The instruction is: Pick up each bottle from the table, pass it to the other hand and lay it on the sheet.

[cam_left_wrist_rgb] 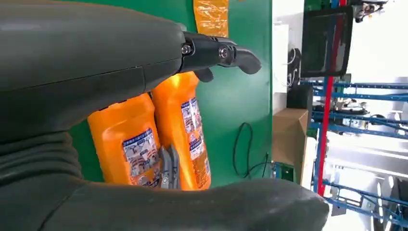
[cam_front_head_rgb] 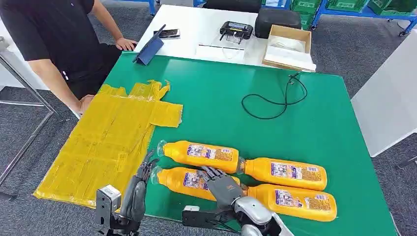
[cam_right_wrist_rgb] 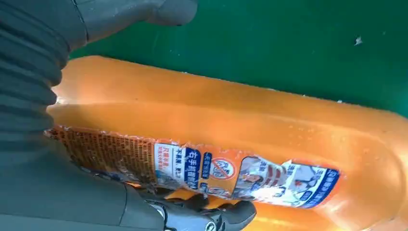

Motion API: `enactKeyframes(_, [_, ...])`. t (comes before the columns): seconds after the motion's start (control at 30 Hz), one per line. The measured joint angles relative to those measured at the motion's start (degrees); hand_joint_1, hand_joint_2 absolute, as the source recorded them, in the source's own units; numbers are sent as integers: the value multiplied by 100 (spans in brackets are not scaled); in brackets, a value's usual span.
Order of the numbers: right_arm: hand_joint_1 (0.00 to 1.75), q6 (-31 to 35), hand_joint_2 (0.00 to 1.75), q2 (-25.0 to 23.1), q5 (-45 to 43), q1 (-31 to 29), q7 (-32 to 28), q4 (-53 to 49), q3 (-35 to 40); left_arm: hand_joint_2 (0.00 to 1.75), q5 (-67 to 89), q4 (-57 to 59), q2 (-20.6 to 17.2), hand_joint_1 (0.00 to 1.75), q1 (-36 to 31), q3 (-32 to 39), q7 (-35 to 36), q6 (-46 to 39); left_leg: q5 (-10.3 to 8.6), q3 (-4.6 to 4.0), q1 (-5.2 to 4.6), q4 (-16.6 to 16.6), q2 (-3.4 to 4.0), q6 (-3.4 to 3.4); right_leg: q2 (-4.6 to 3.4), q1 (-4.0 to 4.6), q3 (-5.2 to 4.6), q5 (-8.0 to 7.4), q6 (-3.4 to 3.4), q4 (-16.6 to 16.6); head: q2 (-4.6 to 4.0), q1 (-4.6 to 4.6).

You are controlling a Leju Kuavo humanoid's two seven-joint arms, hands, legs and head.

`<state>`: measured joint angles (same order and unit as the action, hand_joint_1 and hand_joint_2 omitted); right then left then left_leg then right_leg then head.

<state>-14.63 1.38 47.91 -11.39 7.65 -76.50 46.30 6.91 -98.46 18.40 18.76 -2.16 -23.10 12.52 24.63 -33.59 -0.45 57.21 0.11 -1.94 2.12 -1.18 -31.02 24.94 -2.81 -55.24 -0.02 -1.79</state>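
Right hand on a bottle at the table's near edge, left hand spread beside it.

The right hand (cam_front_head_rgb: 220, 183) lies over the near-left bottle (cam_front_head_rgb: 184, 181), fingers open; the left hand (cam_front_head_rgb: 142, 178) stands fingers apart, holding nothing, just beside the bottle's cap. Three more orange bottles (cam_front_head_rgb: 287, 173) lie alongside on the green table (cam_front_head_rgb: 319, 128). The yellow sheet (cam_front_head_rgb: 105, 142) lies left. A cardboard box (cam_front_head_rgb: 288, 47) holds white material, hard to make out.

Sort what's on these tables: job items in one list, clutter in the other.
Job: four orange bottles lying on the green table; yellow sheet; right hand on the near-left bottle; left hand beside its cap.

Clutter: black cable; cardboard box; controller; phone; tablet.
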Motion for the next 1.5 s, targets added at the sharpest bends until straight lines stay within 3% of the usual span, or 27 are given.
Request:
enactKeyframes(0.07, [2, -202, 175, 44, -188, -231, -46, 210, 133, 0, -80, 39, -39, 0, -76, -63, 41, -20, 3, 21, 1, 0, 4, 3, -2, 0, -24, 1, 1, 1, 0, 0])
enactKeyframes(0.1, [147, -277, 175, 59, -218, -275, -59, 328, 203, 0, -122, 61, -52, 0, -102, -96, 50, -42, 14, 38, 2, -1, 3, 10, -1, 1, -21, 6, 5, 2, 0, 4])
enactKeyframes(0.13, [173, -330, 175, 70, -229, -346, -65, 415, 249, 0, -166, 79, -66, 0, -115, -116, 55, -57, 17, 49, 2, -2, 4, 12, -2, 1, -15, 9, 5, 2, 0, 4])
enactKeyframes(0.4, [175, -445, 175, 120, -393, -537, -61, 937, 428, 0, -867, 190, -70, 0, -218, 63, 210, -517, 37, 116, 10, -2, 47, 38, -41, 6, 29, 13, 14, 3, 0, -2])
enactKeyframes(0.57, [175, -439, 175, 197, -428, -519, 271, 891, 426, 0, -1606, 124, 42, 0, -309, 335, -24, -1041, 32, 128, 11, -2, 35, 31, -37, 5, 48, 20, 15, 3, 0, 0])
enactKeyframes(0.77, [175, -496, 175, 301, -472, -492, 330, 782, 426, 0, -1663, 85, 81, 0, -359, 411, -48, -1099, 28, 128, 3, -2, 25, 24, -23, -3, 58, 27, 23, 4, 0, 0])
enactKeyframes(1.03, [175, -290, 175, 337, -765, -313, 512, 717, 262, 0, -1998, 55, 118, 0, -373, 501, -208, -1900, 32, 157, 1, -2, 7, 19, -16, -4, 93, 35, 15, 11, 0, 0])
enactKeyframes(1.07, [175, -64, 175, 306, -894, -219, 560, 690, 174, 175, -2072, 24, 120, 0, -366, 503, -210, -2073, 33, 159, 2, -2, -1, 19, -10, -4, 96, 38, 15, 11, 0, 2])
enactKeyframes(1.17, [175, 909, 175, 153, -1552, 250, 389, 486, -281, 175, -2284, -158, 125, 0, -217, 527, -225, -2595, 34, 152, 3, -3, -4, 19, -4, -3, 97, 40, 14, 11, 0, 4])
enactKeyframes(1.27, [175, 1868, 175, 24, -1899, 860, -186, -110, -547, 175, -2433, -374, 127, 0, 34, 551, -227, -2706, 33, 120, 2, -2, -4, 19, -4, -3, 70, 28, -2, 9, 0, 4])
enactKeyframes(1.33, [175, 2158, 175, -26, -1908, 1186, -407, -467, -569, 175, -2459, -439, 127, 0, 146, 551, -221, -2599, 29, 80, 2, -1, -3, 18, -5, -2, 85, 18, -7, 5, 0, 4])
enactKeyframes(1.5, [175, 2473, 175, -168, -2177, 1813, -942, -1325, -586, 175, -2234, -520, 149, 0, 474, 542, -63, -1848, 5, 7, 6, 0, -1, 13, -5, 4, 8, 2, 2, 1, 0, 0])
